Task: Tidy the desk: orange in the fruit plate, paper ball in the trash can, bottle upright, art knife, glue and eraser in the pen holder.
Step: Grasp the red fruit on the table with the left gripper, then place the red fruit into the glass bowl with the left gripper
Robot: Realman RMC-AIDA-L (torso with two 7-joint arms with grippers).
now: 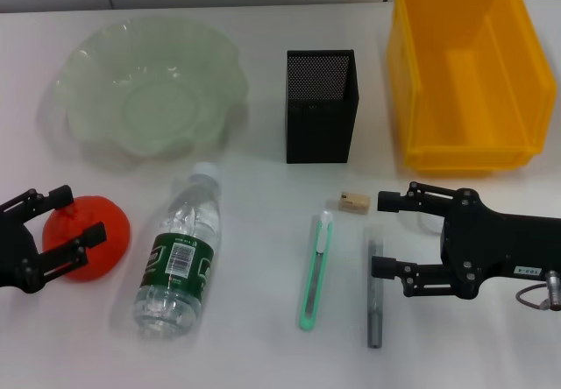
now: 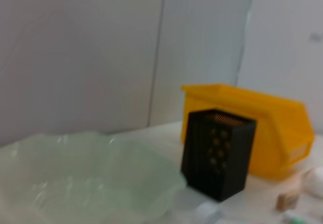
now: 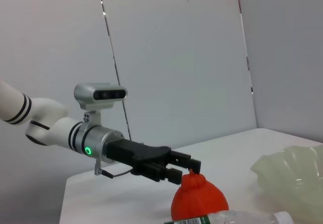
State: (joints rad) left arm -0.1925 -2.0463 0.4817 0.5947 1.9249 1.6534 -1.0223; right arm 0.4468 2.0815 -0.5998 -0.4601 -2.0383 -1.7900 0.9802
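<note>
The orange (image 1: 103, 251) sits on the table at the front left. My left gripper (image 1: 83, 214) is open, with its fingers just over the orange's top; it also shows in the right wrist view (image 3: 182, 169) above the orange (image 3: 199, 201). The bottle (image 1: 178, 258) lies on its side, cap towards the fruit plate (image 1: 149, 87). The art knife (image 1: 316, 271), the glue (image 1: 375, 297) and the eraser (image 1: 354, 202) lie in front of the pen holder (image 1: 321, 104). My right gripper (image 1: 379, 233) is open beside the glue's far end. A pale crumpled shape (image 1: 419, 222), perhaps the paper ball, shows between its fingers.
The trash can (image 1: 469, 69) stands at the back right, close behind my right arm. The pen holder (image 2: 217, 153), the trash can (image 2: 272, 128) and the fruit plate (image 2: 75, 183) also show in the left wrist view. A white wall backs the table.
</note>
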